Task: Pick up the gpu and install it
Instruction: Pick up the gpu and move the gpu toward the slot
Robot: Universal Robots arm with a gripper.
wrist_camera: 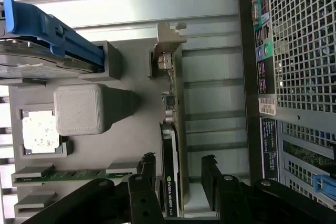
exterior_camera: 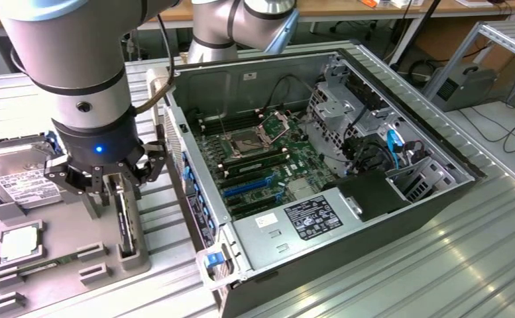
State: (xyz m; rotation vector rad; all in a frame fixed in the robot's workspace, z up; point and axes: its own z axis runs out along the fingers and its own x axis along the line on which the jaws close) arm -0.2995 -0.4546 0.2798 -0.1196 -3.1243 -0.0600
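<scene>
Black fingers (wrist_camera: 147, 167) of the gripper (wrist_camera: 177, 162) stand spread, one on each side of the gpu (wrist_camera: 169, 148), with a gap beside the card and nothing gripped. A label on the card's edge reads "QUADRO". The thin dark card, its silver bracket (wrist_camera: 169, 38) at the far end, stands on edge in the grey holder tray (wrist_camera: 136, 140) beside the open computer case (exterior_camera: 434, 136).
</scene>
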